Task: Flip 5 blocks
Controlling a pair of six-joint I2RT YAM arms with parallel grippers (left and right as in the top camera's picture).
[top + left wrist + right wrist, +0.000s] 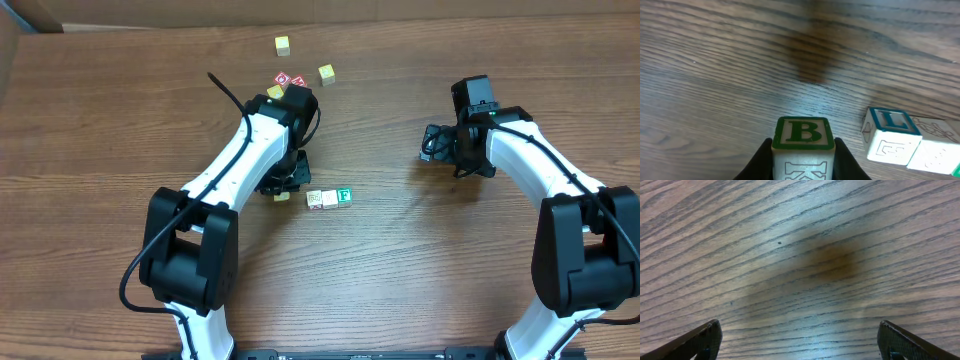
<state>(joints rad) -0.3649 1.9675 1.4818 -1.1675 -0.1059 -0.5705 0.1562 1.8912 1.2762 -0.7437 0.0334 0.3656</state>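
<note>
Left pincer (803, 162) is gripping a green-lettered block (802, 134) for flipping; right pincer (799, 340) is hovering wide open above the worktop (790, 240).

The counter (400, 280) is brown wood with thin dark lines running across it. It fills almost the whole view from above. Soft light makes pale, shiny spots on the wood. Up close, a blurry dark shadow (832, 260) lies on it. A lighter tan strip (25, 15) shows at the far left corner.
</note>
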